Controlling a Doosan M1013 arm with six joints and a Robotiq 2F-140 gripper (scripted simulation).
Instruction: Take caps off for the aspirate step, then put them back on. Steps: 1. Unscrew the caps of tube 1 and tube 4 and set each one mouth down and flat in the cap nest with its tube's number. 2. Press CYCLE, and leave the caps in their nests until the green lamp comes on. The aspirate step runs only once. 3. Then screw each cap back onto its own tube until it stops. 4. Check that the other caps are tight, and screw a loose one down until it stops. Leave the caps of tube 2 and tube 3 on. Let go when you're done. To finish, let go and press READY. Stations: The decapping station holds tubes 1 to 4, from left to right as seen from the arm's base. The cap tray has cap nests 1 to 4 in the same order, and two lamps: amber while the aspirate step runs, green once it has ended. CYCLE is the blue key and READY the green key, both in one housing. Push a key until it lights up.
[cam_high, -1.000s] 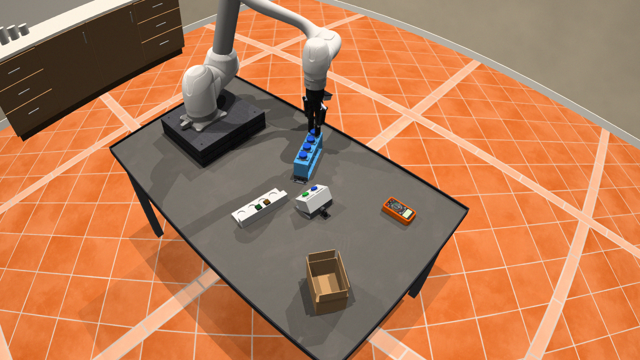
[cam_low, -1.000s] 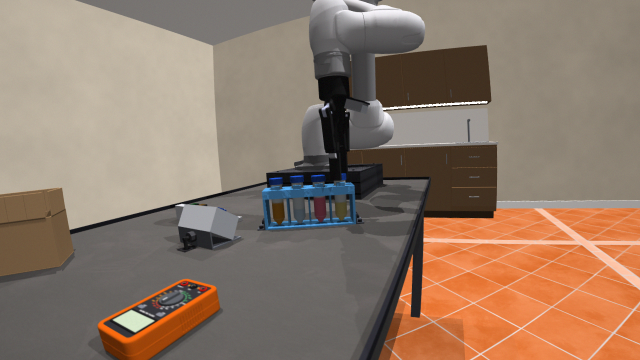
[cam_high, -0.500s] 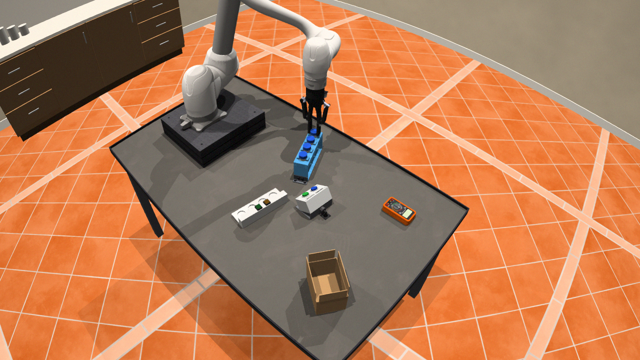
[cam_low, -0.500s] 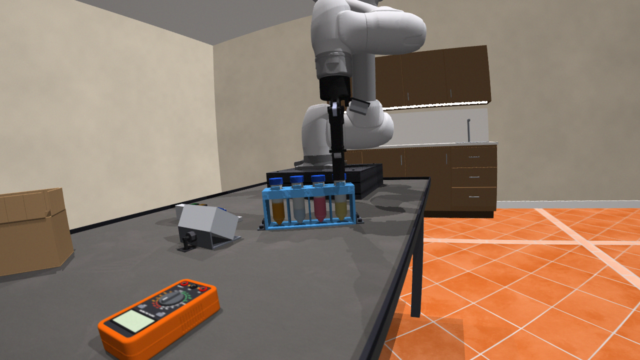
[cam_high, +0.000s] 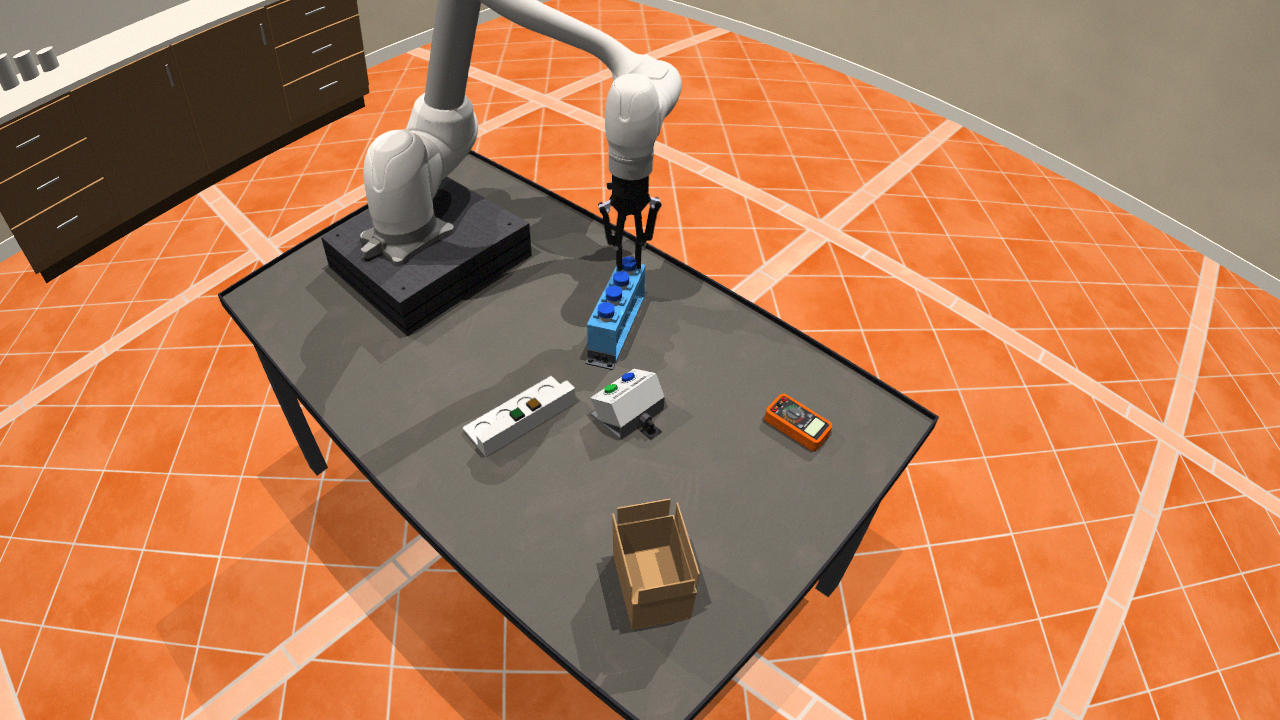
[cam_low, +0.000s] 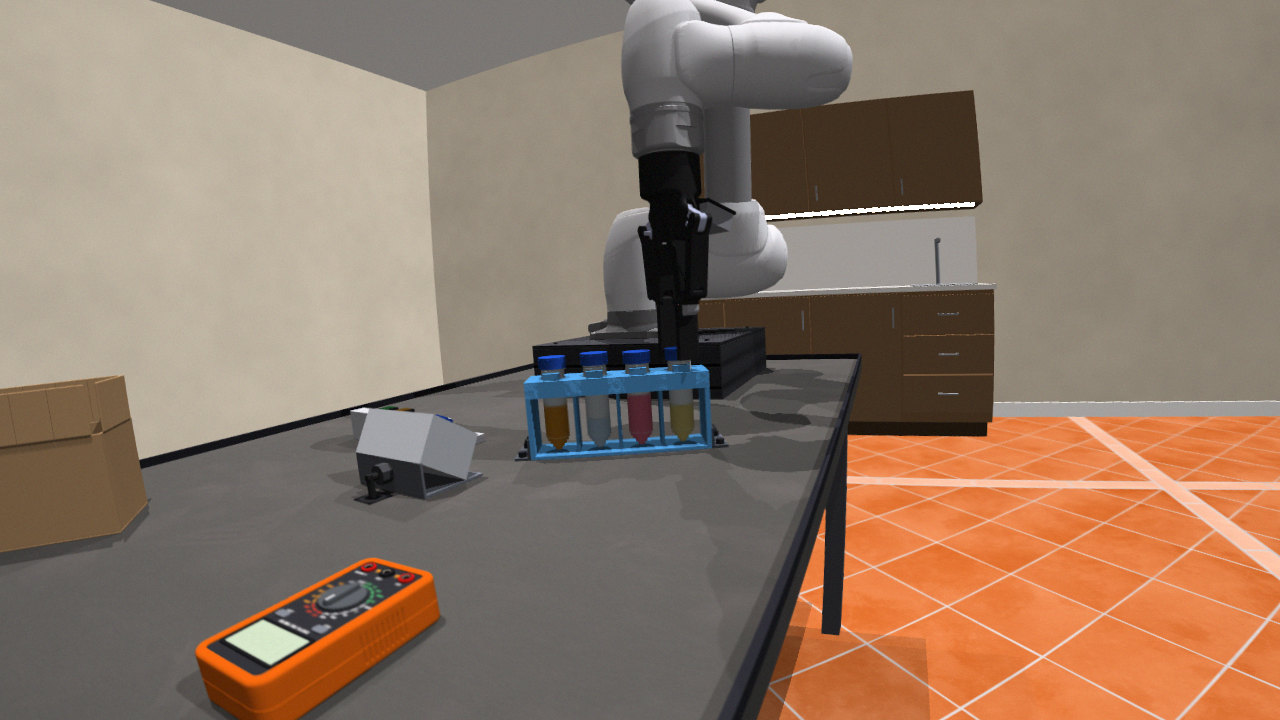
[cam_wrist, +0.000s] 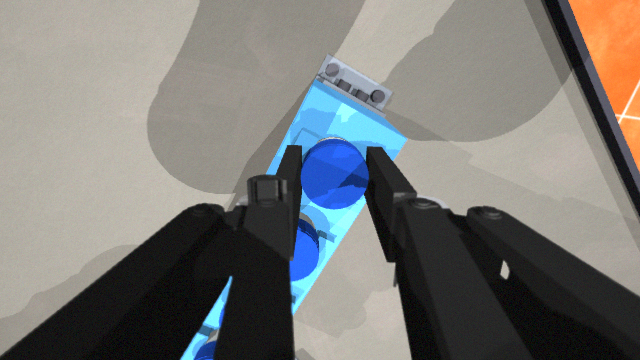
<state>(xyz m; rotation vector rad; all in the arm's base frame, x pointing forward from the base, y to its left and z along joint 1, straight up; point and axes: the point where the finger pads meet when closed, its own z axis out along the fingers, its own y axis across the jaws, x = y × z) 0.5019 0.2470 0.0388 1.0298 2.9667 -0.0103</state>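
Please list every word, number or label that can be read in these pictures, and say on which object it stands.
None can be read.
Multimeter: small marks around its dial, too small to read; its screen shows no digits.
Key housing: a faint line of print below the keys, blurred.
Cap tray, tube rack, box: no numbers or labels show.

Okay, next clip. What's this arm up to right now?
The arm's hand is down over the blue tube rack, at its end nearest the arm's base, and its fingers are shut on that end tube's blue cap. All four caps look to be on their tubes. The white cap tray has nothing in its nests, and its lamps look unlit. The key box sits beside it untouched. A multimeter and a cardboard box lie farther off.
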